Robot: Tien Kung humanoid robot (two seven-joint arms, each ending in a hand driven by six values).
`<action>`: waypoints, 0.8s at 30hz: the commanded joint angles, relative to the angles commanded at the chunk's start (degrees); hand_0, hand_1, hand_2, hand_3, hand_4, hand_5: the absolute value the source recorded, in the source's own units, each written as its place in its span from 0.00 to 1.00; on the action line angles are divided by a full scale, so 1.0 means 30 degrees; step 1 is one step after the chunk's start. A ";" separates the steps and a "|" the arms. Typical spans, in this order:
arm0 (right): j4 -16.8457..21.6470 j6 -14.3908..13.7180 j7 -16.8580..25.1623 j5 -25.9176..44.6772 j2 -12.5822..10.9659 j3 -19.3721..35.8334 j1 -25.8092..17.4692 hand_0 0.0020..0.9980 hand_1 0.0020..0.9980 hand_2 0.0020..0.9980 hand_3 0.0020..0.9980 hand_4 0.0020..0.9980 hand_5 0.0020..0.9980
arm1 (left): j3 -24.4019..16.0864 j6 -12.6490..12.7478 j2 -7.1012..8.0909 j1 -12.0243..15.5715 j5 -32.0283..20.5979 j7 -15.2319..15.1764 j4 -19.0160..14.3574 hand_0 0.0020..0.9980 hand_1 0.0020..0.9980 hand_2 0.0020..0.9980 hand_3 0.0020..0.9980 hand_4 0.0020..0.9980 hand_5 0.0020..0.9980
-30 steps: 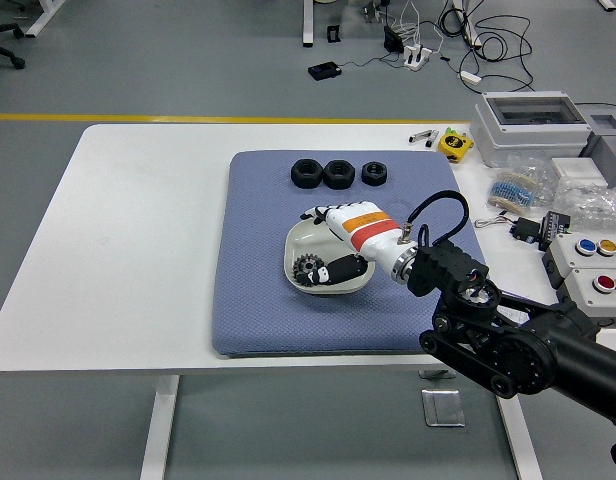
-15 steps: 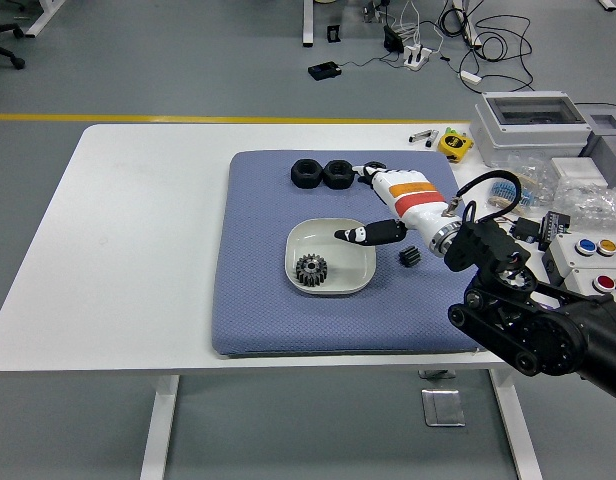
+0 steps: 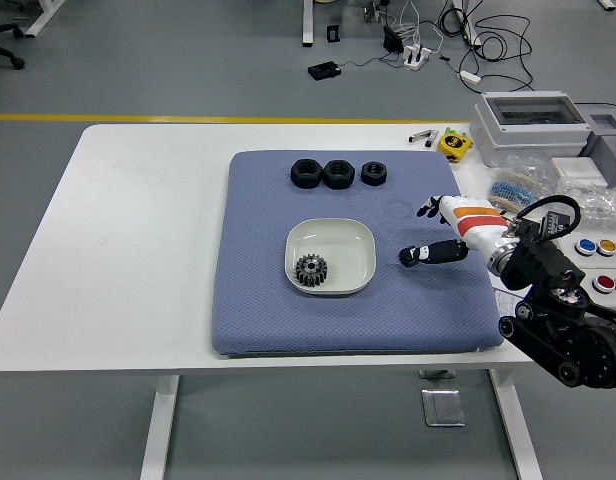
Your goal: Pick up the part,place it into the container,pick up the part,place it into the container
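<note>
A white bowl (image 3: 360, 250) sits in the middle of the blue mat (image 3: 258, 300) with a black gear (image 3: 311, 268) in it. Three black round parts lie in a row at the mat's far edge: one (image 3: 306, 173), a second (image 3: 338, 173) and a smaller one (image 3: 373, 172). My right hand (image 3: 418, 233), white with orange stripes, is at the mat's right side with its fingers spread. Its black thumb (image 3: 438, 251) points left, and its tip is at a small black part (image 3: 407, 258) lying on the mat right of the bowl. I cannot tell if they touch.
To the right of the mat are a grey box (image 3: 531, 122), a yellow tape measure (image 3: 453, 143), bags of small parts (image 3: 515, 188) and button boxes (image 3: 598, 262). The table's left half (image 3: 138, 230) is bare white.
My right hand has left the bowl, swung back toward the far row of parts, then drawn right and down to the mat's right side. The gear stays in the bowl.
</note>
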 joint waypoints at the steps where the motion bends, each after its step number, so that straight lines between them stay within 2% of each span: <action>1: -0.0003 0.0005 -0.0008 -0.0001 0.0007 -0.0047 -0.0064 0.39 0.54 0.63 0.65 0.97 0.48 | -0.0012 0.0004 -0.0005 0.0011 0.0023 0.0006 -0.0001 0.62 0.59 0.70 0.60 0.58 0.59; 5: 0.0221 -0.0070 -0.0007 -0.0206 0.0035 -0.0377 -0.0284 0.36 0.53 0.61 0.64 0.96 0.47 | -0.0065 0.0014 -0.0013 0.0044 0.0079 0.0014 -0.0007 0.62 0.59 0.70 0.60 0.58 0.59; 10: -0.0167 -0.0306 -0.0005 0.0060 0.0353 -0.0872 -0.0232 0.34 0.51 0.60 0.63 0.94 0.46 | -0.0020 0.0022 -0.0006 0.0007 0.0070 -0.0013 -0.0031 0.62 0.59 0.70 0.60 0.58 0.59; 20: -0.1450 -0.1590 0.0062 0.1251 0.1160 -0.1594 -0.0044 0.32 0.50 0.58 0.61 0.91 0.44 | 0.0138 0.0012 0.0013 -0.0162 -0.0101 -0.0056 -0.0063 0.62 0.59 0.70 0.60 0.58 0.59; 21: -0.1547 -0.1733 0.0091 0.1348 0.1226 -0.1675 -0.0053 0.25 0.44 0.54 0.57 0.88 0.44 | 0.0159 0.0005 0.0014 -0.0170 -0.0129 -0.0065 -0.0063 0.62 0.59 0.70 0.60 0.58 0.60; 24: -0.1832 -0.2148 0.0179 0.1588 0.1447 -0.1836 -0.0146 0.25 0.44 0.54 0.57 0.88 0.44 | 0.0207 -0.0010 0.0018 -0.0198 -0.0189 -0.0086 -0.0064 0.62 0.59 0.70 0.60 0.58 0.60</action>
